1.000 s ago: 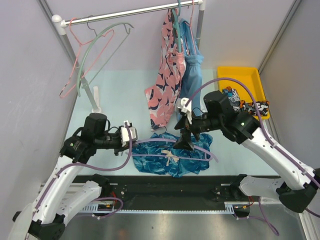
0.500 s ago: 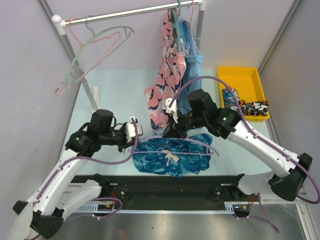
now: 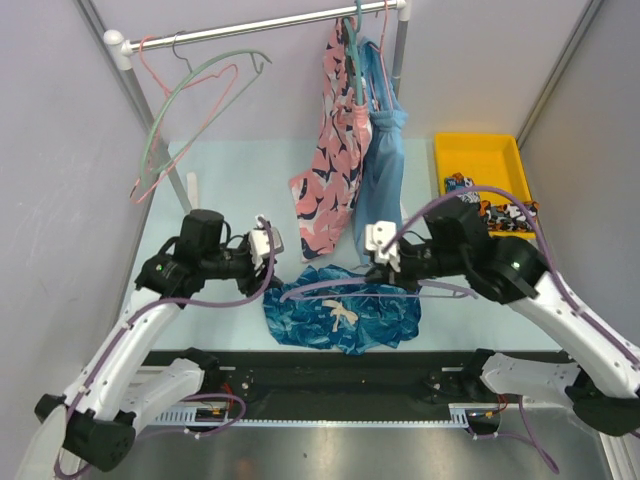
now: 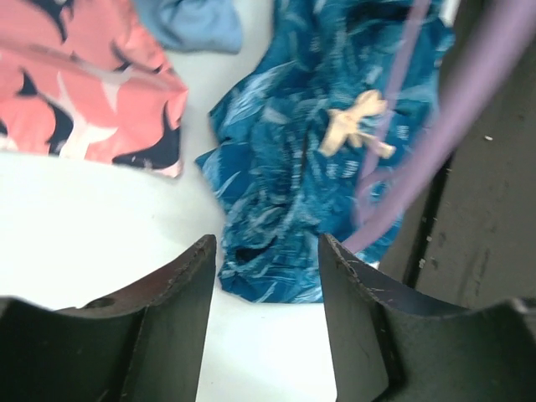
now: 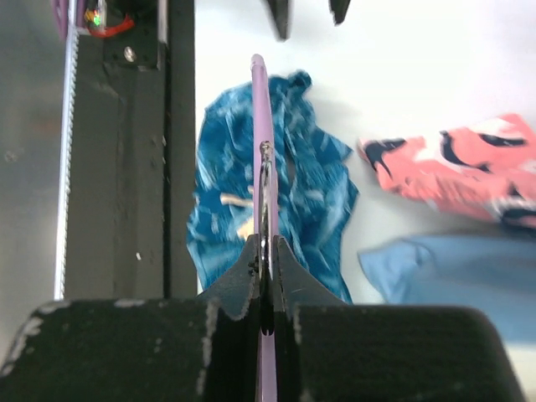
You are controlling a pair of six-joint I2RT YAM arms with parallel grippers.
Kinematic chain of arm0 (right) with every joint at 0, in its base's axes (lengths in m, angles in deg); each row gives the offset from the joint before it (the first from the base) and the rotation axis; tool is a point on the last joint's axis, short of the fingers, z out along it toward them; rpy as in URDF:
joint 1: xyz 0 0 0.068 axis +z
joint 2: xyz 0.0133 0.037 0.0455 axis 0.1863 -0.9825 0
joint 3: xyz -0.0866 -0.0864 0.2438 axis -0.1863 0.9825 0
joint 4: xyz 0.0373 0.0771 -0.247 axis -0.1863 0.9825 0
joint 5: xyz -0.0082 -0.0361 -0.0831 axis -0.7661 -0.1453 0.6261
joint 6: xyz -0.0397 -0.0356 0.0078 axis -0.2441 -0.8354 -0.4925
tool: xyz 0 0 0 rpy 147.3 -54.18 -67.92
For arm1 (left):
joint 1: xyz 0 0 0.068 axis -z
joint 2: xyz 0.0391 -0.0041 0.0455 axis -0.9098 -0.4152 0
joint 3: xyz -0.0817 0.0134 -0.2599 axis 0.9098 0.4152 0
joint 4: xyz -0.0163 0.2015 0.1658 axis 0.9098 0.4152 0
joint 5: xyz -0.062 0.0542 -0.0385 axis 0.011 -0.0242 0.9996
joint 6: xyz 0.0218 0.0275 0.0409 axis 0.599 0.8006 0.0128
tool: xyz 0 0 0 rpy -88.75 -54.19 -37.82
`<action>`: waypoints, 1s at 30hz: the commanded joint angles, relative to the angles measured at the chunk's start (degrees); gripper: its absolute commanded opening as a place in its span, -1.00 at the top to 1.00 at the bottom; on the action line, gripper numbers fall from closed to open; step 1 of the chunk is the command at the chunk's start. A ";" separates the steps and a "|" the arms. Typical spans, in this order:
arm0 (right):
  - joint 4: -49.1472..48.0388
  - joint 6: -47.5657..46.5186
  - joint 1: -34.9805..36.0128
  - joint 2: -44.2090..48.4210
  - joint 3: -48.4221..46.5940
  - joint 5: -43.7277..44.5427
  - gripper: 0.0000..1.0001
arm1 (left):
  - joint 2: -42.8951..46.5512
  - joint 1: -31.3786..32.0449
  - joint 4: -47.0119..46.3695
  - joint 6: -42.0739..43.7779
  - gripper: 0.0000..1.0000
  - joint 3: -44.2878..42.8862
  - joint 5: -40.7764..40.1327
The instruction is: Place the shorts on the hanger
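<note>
Wrist views settle what overhead blurs: right gripper point(image 5: 265, 251) pinching hanger point(image 5: 258, 126), left gripper point(image 4: 266, 251) wide, empty, over shorts point(image 4: 285, 184).

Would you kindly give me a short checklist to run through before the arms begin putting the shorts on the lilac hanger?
1. Grip: the right pincer is shut on the hanger: ok.
2. Free arm: the left pincer is open with nothing in it: ok.
3. Fabric: the shorts lie spread flat with an opening showing: not ok, they are bunched.
4. Threading: the hanger has entered the shorts: cannot tell; the top view only shows it across them.
5. Clearance: the pink garment is apart from the shorts: ok.
</note>
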 commanded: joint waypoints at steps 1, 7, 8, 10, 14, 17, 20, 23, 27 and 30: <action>7.48 -4.98 0.18 4.88 -1.61 6.38 1.00 | -5.52 -2.90 -3.81 -2.34 -0.11 -0.02 0.00; 10.65 -6.48 0.27 5.95 0.32 13.32 1.00 | -11.24 -2.90 -3.63 0.38 -0.15 1.03 -2.20; 10.04 -6.57 0.27 5.86 1.46 14.81 1.00 | -11.51 -2.81 -4.59 0.82 -0.16 1.99 -2.73; 9.25 -7.18 0.36 5.60 2.78 16.05 1.00 | -11.95 -2.02 -5.83 1.08 -0.17 2.88 -3.95; 6.44 -7.80 0.36 4.46 4.80 18.95 1.00 | -12.83 0.61 -7.85 0.82 -0.21 5.07 -6.85; 4.24 -7.81 0.36 3.84 6.03 20.27 1.00 | -13.62 2.99 -10.84 0.21 -0.21 7.00 -9.31; 3.09 -7.80 0.27 3.58 6.30 21.24 1.00 | -14.15 5.01 -13.39 -0.67 -0.25 8.85 -10.38; 2.91 -7.80 0.27 4.01 6.30 21.07 1.00 | -14.06 5.89 -14.36 -1.46 -0.32 9.65 -10.30; 3.70 -7.54 0.27 4.80 6.21 19.22 1.00 | -13.01 6.07 -15.15 -1.73 -0.39 8.95 -8.10; 4.58 -7.37 0.27 4.81 6.30 17.02 1.00 | -12.92 6.07 -12.61 3.09 -0.39 7.37 -1.00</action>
